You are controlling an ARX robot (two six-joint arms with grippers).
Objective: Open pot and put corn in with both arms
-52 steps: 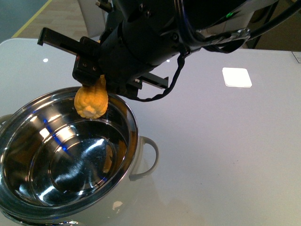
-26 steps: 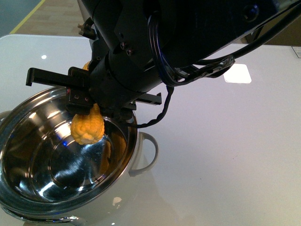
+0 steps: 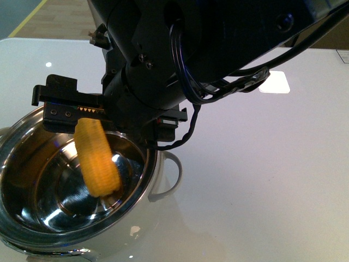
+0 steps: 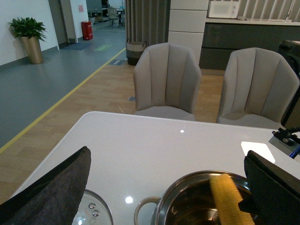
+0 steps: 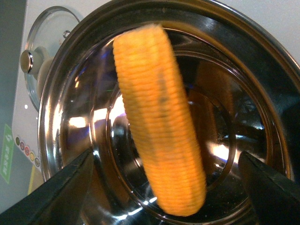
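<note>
1 corn [image 3: 97, 164] (blurred) over pot [image 3: 143, 180] | right gripper [image 3: 82, 112] spread wide | left gripper [image 4: 164, 187] also apart

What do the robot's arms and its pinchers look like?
The right arm is big, bulky and black, with small screws in its shell and a twisted black cable hanging off it. Its gripper is black too, with a row of little orange triangle marks. The left gripper's fingers are wide, flat and dark grey, with a rough, felt-like look.
</note>
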